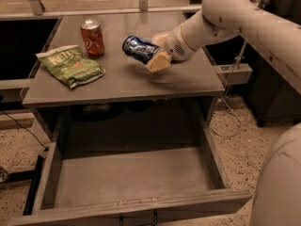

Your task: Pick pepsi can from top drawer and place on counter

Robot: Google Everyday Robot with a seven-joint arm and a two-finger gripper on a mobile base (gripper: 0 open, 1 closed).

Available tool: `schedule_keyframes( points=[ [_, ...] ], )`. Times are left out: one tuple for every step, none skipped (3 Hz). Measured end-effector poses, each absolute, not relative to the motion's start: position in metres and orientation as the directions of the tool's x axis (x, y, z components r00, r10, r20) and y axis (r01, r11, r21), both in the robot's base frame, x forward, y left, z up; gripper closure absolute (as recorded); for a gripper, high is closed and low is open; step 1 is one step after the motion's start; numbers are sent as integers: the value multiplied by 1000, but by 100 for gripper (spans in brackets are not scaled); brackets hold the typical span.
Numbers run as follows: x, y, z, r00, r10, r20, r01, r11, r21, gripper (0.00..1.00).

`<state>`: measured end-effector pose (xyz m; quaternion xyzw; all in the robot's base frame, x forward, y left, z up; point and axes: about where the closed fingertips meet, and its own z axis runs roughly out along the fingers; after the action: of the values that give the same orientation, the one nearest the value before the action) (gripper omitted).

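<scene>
The pepsi can (139, 48), dark blue with white markings, is held tilted on its side just above the grey counter (127, 81), near its middle. My gripper (153, 55) is shut on the pepsi can, reaching in from the right with the white arm behind it. The top drawer (131, 178) stands pulled out below the counter, its flat grey bottom bare, with a dark handle (138, 219) on its front.
An orange-red soda can (92, 37) stands upright on the counter's back left. A green chip bag (70, 66) lies on the counter's left. The white arm (244, 18) crosses the right side. A speckled floor surrounds the drawer.
</scene>
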<state>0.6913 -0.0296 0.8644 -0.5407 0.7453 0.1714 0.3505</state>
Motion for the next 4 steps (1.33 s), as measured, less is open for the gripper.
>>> schedule_keyframes(
  points=[
    [686, -31, 867, -166, -720, -674, -927, 347, -143, 82],
    [686, -31, 867, -166, -721, -672, -927, 347, -144, 59],
    [686, -31, 867, -166, -722, -672, -927, 347, -144, 35],
    [686, -31, 867, -166, -722, -672, -927, 347, -144, 13]
  ],
)
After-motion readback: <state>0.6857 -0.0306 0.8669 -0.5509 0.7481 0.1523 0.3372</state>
